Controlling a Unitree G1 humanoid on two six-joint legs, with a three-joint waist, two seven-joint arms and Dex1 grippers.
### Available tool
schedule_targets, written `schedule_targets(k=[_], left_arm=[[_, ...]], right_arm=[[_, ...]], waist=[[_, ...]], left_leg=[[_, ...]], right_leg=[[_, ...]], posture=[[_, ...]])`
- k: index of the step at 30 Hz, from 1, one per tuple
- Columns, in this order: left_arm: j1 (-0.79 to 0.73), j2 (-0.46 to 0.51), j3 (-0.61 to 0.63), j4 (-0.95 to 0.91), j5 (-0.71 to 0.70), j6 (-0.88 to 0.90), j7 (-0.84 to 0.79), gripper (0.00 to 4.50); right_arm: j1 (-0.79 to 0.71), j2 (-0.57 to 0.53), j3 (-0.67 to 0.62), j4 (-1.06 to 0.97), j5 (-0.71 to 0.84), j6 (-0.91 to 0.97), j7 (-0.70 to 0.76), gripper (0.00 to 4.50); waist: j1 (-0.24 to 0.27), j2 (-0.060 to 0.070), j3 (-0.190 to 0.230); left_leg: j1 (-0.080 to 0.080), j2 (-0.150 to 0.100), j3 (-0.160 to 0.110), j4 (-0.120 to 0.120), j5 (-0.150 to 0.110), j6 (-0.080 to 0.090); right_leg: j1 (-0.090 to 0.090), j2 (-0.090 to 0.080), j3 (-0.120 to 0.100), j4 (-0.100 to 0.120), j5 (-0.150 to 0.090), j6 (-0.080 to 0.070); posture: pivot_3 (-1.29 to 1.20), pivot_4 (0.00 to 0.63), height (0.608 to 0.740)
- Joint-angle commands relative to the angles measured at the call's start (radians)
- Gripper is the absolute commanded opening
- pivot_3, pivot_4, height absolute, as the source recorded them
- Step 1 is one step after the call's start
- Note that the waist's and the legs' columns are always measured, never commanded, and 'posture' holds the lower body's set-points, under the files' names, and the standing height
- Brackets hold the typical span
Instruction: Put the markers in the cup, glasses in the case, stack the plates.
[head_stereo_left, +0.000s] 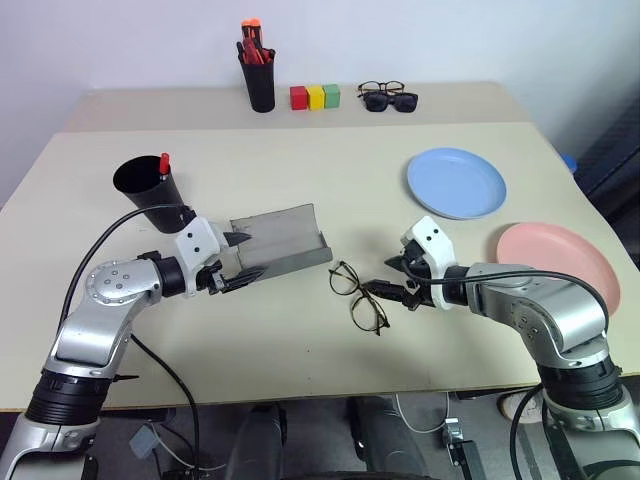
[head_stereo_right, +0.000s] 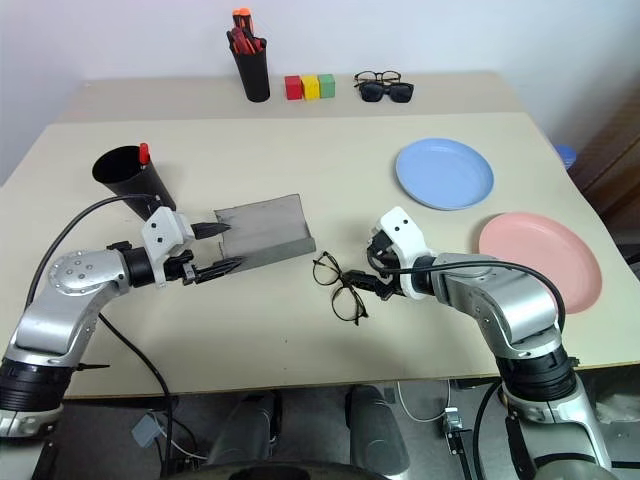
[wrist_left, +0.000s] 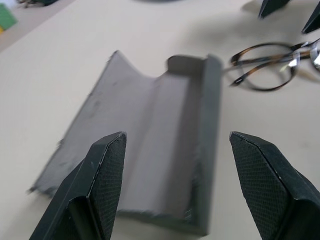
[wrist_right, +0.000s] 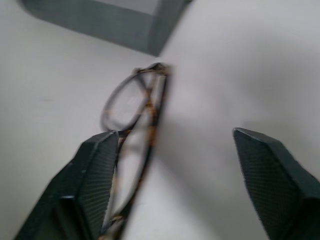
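The grey case lies open on the table. My left gripper is open at its near-left end, a finger on either side of that end in the left wrist view. The glasses lie on the table just right of the case. My right gripper is open beside them, one finger right next to the frame. The black cup stands tilted behind my left hand with a red-capped marker in it. The light blue plate and the pink plate lie apart on the right.
At the back stand a black pot of orange-red pens, three coloured blocks, and black sunglasses next to another pair of spectacles. The pink plate lies close to the table's right edge.
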Motion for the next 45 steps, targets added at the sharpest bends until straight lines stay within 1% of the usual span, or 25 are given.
schedule_targets(k=[1, 8, 9, 11, 14, 15, 17, 21, 24, 26, 27, 29, 30, 32, 33, 37, 41, 44, 45], left_arm=[[0.025, 0.033, 0.027, -0.07, -0.051, 0.025, -0.043, 3.36], [0.052, 0.047, 0.026, -0.101, -0.064, 0.042, -0.041, 3.36], [0.054, 0.047, 0.028, -0.102, -0.063, 0.043, -0.039, 3.36], [0.059, 0.048, 0.031, -0.105, -0.062, 0.044, -0.035, 3.36], [0.068, 0.049, 0.035, -0.105, -0.06, 0.038, -0.031, 3.36], [0.071, 0.049, 0.036, -0.105, -0.059, 0.035, -0.031, 3.36], [0.078, 0.048, 0.037, -0.103, -0.057, 0.03, -0.029, 3.36], [0.093, 0.045, 0.048, -0.1, -0.055, 0.025, -0.017, 3.36], [0.113, 0.031, 0.09, -0.094, -0.057, 0.024, 0.026, 3.36], [0.136, 0.025, 0.137, -0.087, -0.061, 0.029, 0.061, 3.36], [0.149, 0.025, 0.159, -0.083, -0.058, 0.028, 0.074, 3.36], [0.171, 0.029, 0.193, -0.071, -0.053, 0.029, 0.091, 3.36], [0.185, 0.032, 0.211, -0.064, -0.049, 0.028, 0.099, 3.36], [0.215, 0.039, 0.242, -0.056, -0.045, 0.025, 0.107, 3.36], [0.224, 0.042, 0.251, -0.055, -0.046, 0.026, 0.108, 3.36], [0.238, 0.053, 0.261, -0.057, -0.042, 0.03, 0.109, 3.36], [0.274, 0.051, 0.287, -0.092, -0.049, 0.048, 0.132, 3.36], [0.313, 0.045, 0.302, -0.134, -0.055, 0.058, 0.147, 3.36], [0.326, 0.043, 0.31, -0.146, -0.056, 0.061, 0.155, 3.36]], right_arm=[[0.004, 0.034, 0.013, -0.026, 0.011, 0.034, -0.042, 3.79], [0.001, 0.063, 0.019, -0.007, 0.015, 0.064, -0.076, 3.79], [0.002, 0.065, 0.023, -0.003, 0.015, 0.067, -0.078, 3.56], [0.002, 0.066, 0.027, -0.001, 0.015, 0.073, -0.08, 2.98], [0.0, 0.061, 0.027, -0.002, 0.016, 0.078, -0.08, 1.51], [-0.001, 0.059, 0.027, 0.0, 0.016, 0.079, -0.081, 0.93], [-0.004, 0.055, 0.025, 0.003, 0.018, 0.079, -0.081, 0.04], [-0.015, 0.034, 0.021, -0.009, 0.024, 0.082, -0.083, 0.04], [-0.044, -0.05, 0.055, -0.049, -0.004, 0.019, -0.046, 0.04], [-0.091, -0.111, 0.073, -0.088, -0.003, -0.049, 0.013, 0.04], [-0.121, -0.125, 0.078, -0.097, 0.002, -0.076, 0.04, 0.04], [-0.19, -0.127, 0.1, -0.082, -0.003, -0.13, 0.078, 0.04], [-0.252, -0.114, 0.133, -0.041, -0.028, -0.179, 0.104, 0.04], [-0.387, -0.072, 0.22, 0.095, -0.1, -0.316, 0.183, 0.04], [-0.452, -0.049, 0.272, 0.185, -0.148, -0.393, 0.226, 0.04], [-0.638, 0.073, 0.416, 0.581, -0.313, -0.706, 0.381, 0.04], [-0.785, 0.237, 0.492, 1.002, -0.442, -1.022, 0.508, 0.04], [-0.827, 0.31, 0.501, 1.19, -0.484, -1.193, 0.626, 0.04], [-0.838, 0.33, 0.497, 1.246, -0.498, -1.235, 0.643, 0.04]], waist=[[0.001, 0.0, 0.0], [0.003, 0.0, 0.0], [0.003, 0.0, 0.0], [0.002, 0.0, 0.0], [0.002, 0.0, 0.0], [0.002, 0.0, 0.0], [0.002, 0.0, 0.0], [0.004, -0.001, -0.001], [0.005, 0.0, -0.001], [0.004, 0.0, 0.0], [0.004, 0.0, 0.0], [-0.006, 0.001, 0.0], [-0.013, 0.001, 0.0], [-0.027, 0.001, 0.001], [-0.025, 0.002, 0.001], [-0.021, 0.001, 0.0], [-0.024, 0.001, 0.001], [-0.023, 0.001, 0.001], [-0.021, 0.002, 0.001]], left_leg=[[0.0, 0.0, 0.0, 0.0, 0.0, 0.0], [0.0, 0.0, 0.001, 0.001, 0.0, 0.0], [0.0, 0.0, 0.001, 0.001, 0.0, 0.0], [0.0, 0.0, 0.001, 0.001, 0.0, 0.0], [0.0, 0.0, 0.001, 0.0, 0.0, 0.0], [0.0, 0.0, 0.001, 0.0, 0.0, 0.0], [0.0, 0.0, 0.001, 0.0, 0.0, 0.0], [0.001, 0.0, 0.001, 0.001, 0.0, 0.0], [0.0, 0.0, 0.001, 0.001, 0.0, 0.0], [0.0, 0.0, 0.001, 0.001, 0.0, 0.0], [0.0, 0.0, 0.001, 0.001, 0.0, 0.0], [0.0, 0.0, 0.001, 0.0, 0.0, 0.0], [0.001, 0.001, 0.002, 0.0, 0.0, 0.0], [0.001, 0.001, 0.002, -0.001, 0.0, 0.0], [0.002, 0.002, 0.002, 0.0, 0.0, 0.0], [0.001, 0.002, 0.003, -0.001, 0.0, 0.0], [0.0, 0.002, 0.003, -0.001, 0.0, 0.0], [0.0, 0.002, 0.003, -0.004, 0.0, 0.0], [0.0, 0.002, 0.003, -0.005, 0.0, 0.0]], right_leg=[[0.0, 0.0, 0.0, 0.0, 0.0, 0.0], [0.0, 0.0, 0.0, -0.001, 0.0, -0.001], [0.0, 0.0, 0.0, -0.001, 0.0, -0.001], [0.0, 0.0, 0.0, -0.001, 0.0, -0.001], [0.0, 0.0, 0.0, -0.001, 0.0, -0.001], [0.0, 0.0, 0.0, -0.001, 0.0, -0.001], [0.0, 0.0, 0.0, -0.001, 0.0, -0.001], [0.001, 0.0, 0.001, -0.001, -0.001, -0.001], [0.001, -0.001, 0.001, -0.001, -0.001, -0.001], [0.001, -0.001, 0.001, -0.002, -0.001, -0.001], [0.0, -0.001, 0.001, -0.002, -0.001, -0.001], [0.0, 0.0, 0.001, -0.001, -0.001, -0.001], [-0.001, 0.0, 0.001, -0.001, 0.0, -0.001], [-0.001, 0.001, 0.0, -0.001, 0.0, -0.002], [-0.001, 0.001, 0.001, 0.0, 0.0, -0.002], [-0.001, 0.001, 0.0, -0.001, 0.0, -0.002], [-0.001, 0.0, 0.0, -0.001, 0.002, 0.001], [-0.003, 0.0, 0.0, -0.001, 0.003, 0.002], [-0.003, 0.0, 0.0, -0.001, 0.003, 0.002]], posture=[[0.0, 0.15, 0.74], [0.0, 0.15, 0.74], [0.0, 0.15, 0.74], [0.0, 0.15, 0.74], [0.0, 0.15, 0.74], [0.0, 0.15, 0.74], [0.0, 0.15, 0.74], [0.0, 0.15, 0.74], [0.0, 0.15, 0.74], [0.0, 0.15, 0.74], [0.0, 0.15, 0.74], [0.0, 0.15, 0.74], [0.0, 0.15, 0.74], [0.0, 0.15, 0.74], [0.0, 0.15, 0.74], [0.0, 0.15, 0.74], [0.0, 0.15, 0.74], [0.0, 0.15, 0.74], [0.0, 0.15, 0.74]])
